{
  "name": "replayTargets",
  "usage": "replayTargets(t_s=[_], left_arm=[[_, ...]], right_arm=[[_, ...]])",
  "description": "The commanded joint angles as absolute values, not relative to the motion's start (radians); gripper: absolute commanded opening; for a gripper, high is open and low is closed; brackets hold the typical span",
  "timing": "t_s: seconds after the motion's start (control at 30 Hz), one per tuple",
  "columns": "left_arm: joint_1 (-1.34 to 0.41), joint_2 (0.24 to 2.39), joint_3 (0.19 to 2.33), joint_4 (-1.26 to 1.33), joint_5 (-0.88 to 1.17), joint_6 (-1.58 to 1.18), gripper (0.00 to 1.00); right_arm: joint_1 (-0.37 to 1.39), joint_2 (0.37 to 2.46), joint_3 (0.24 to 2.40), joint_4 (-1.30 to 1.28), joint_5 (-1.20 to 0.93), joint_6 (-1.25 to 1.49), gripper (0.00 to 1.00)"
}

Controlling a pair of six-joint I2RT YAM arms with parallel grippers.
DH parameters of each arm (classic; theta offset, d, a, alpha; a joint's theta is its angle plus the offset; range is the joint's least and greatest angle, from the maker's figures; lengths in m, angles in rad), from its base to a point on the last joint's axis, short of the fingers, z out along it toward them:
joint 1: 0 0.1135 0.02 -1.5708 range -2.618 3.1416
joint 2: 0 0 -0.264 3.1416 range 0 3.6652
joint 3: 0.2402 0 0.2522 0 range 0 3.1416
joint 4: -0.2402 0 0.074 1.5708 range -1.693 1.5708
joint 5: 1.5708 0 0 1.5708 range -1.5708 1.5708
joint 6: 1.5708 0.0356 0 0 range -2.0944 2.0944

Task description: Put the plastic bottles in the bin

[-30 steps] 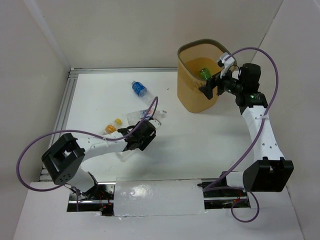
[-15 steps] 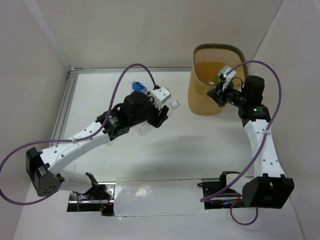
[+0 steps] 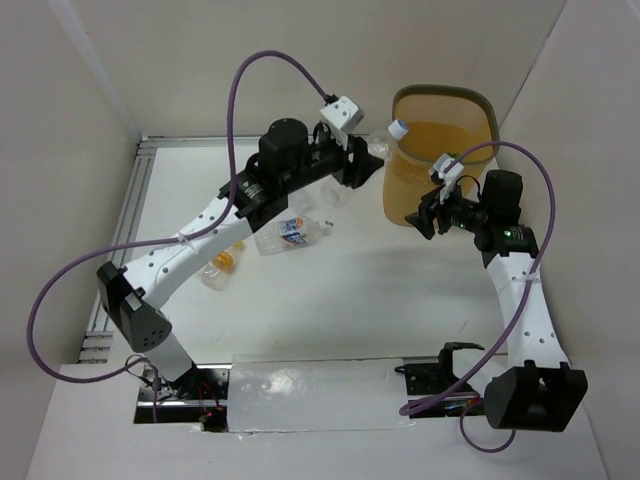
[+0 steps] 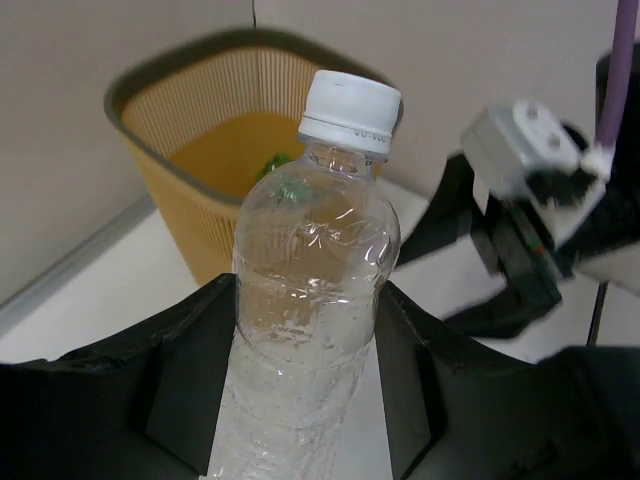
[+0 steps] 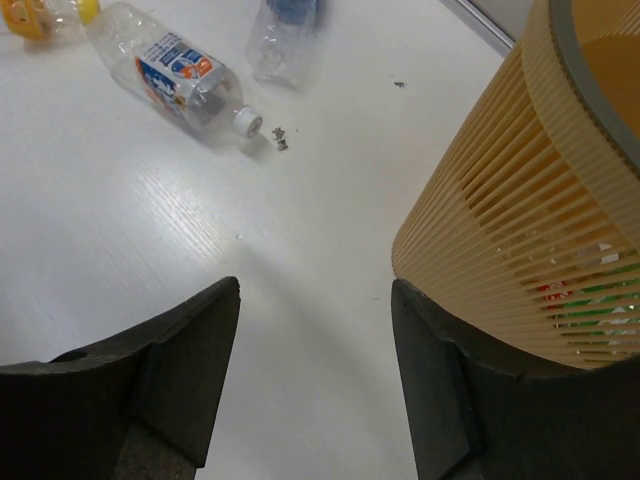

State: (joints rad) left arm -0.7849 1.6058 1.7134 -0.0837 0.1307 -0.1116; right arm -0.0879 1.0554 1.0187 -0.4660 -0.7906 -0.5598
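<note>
My left gripper (image 3: pixel 372 158) (image 4: pixel 305 300) is shut on a clear plastic bottle (image 4: pixel 312 260) with a white cap (image 3: pixel 398 128). It holds the bottle in the air, cap toward the near left rim of the yellow-orange bin (image 3: pixel 445 110) (image 4: pixel 190 170). A green bottle (image 4: pixel 285 172) lies inside the bin. Green and red show through the bin's mesh in the right wrist view (image 5: pixel 600 295). My right gripper (image 3: pixel 422 215) (image 5: pixel 315 290) is open and empty, low beside the bin's front wall (image 5: pixel 520 200). A clear bottle with a blue-orange label (image 3: pixel 292 232) (image 5: pixel 175 72) lies on the table.
A yellow-orange small bottle (image 3: pixel 222 265) (image 5: pixel 35 15) lies left of the labelled one. A blue-labelled bottle (image 5: pixel 283 35) lies farther back, mostly under my left arm in the top view. White walls close in the back and both sides. A metal rail (image 3: pixel 125 215) runs along the left edge.
My left arm lifted the clear bottle off the table and swung it right to the bin. My right gripper left the bin's mouth and dropped beside it. The bin shifted right.
</note>
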Motion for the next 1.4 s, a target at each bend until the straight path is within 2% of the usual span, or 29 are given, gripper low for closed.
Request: replayTargets(t_s=[0.0,0.07,0.13,0.23,0.47,0.63,0.83,0.97,1.03,1.1,1.2,1.37], left_arm=[[-0.738,1.664,1.824,0.156,0.195,-0.230,0.27],[-0.718,1.707,1.888,0.287,0.216,-0.335,0.27],[-0.695,1.793,1.942,0.375,0.229,-0.412,0.27],[-0.686,1.923,2.060,0.526,0.239,-0.567,0.25],[-0.657,2.189,2.333,0.710,0.124,-0.863,0.23],[-0.657,2.374,2.485,0.733,0.016,-1.032,0.23],[-0.657,2.388,2.444,0.696,-0.006,-0.994,0.23],[-0.657,2.411,2.444,0.676,0.003,-0.994,0.29],[-0.666,2.436,2.444,0.657,0.003,-0.983,0.39],[-0.675,2.436,2.453,0.644,0.012,-0.973,0.47],[-0.684,2.445,2.465,0.624,0.023,-0.950,0.53],[-0.693,2.456,2.465,0.600,0.032,-0.914,0.57]], right_arm=[[-0.089,1.031,1.055,-0.523,-0.841,-0.624,0.70],[-0.089,1.003,1.025,-0.532,-0.841,-0.640,0.77],[-0.089,0.964,0.973,-0.541,-0.831,-0.653,0.79],[-0.089,0.925,0.913,-0.578,-0.831,-0.709,0.79],[-0.089,0.875,0.805,-0.623,-0.810,-0.746,0.79],[-0.089,0.851,0.756,-0.623,-0.810,-0.755,0.79],[-0.089,0.851,0.747,-0.592,-0.810,-0.755,0.79],[-0.089,0.861,0.738,-0.574,-0.810,-0.735,0.81],[-0.089,0.870,0.738,-0.563,-0.819,-0.735,0.85],[-0.089,0.870,0.729,-0.563,-0.819,-0.724,0.99],[-0.089,0.870,0.729,-0.552,-0.809,-0.724,0.99],[-0.089,0.879,0.729,-0.552,-0.818,-0.715,0.99]])
